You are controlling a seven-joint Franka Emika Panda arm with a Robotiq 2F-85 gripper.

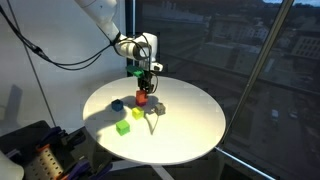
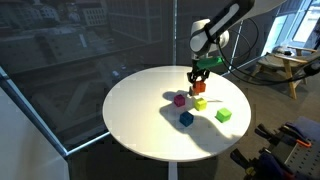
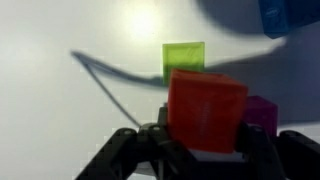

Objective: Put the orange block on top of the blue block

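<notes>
Orange block (image 3: 205, 108) is pinched between my gripper's (image 3: 203, 140) fingers, so the grasp looks done. Blue block (image 3: 290, 14) sits at the top right of the wrist view, apart, with nothing on it. Left: carry over, lower, release on top.

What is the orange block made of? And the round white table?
The orange block looks like painted wood or hard plastic: it has flat faces, straight edges and an even, dull colour, but the blur leaves it open. The table looks like smooth white laminate or plastic, since its top shows a soft bright glare in the wrist view.
</notes>
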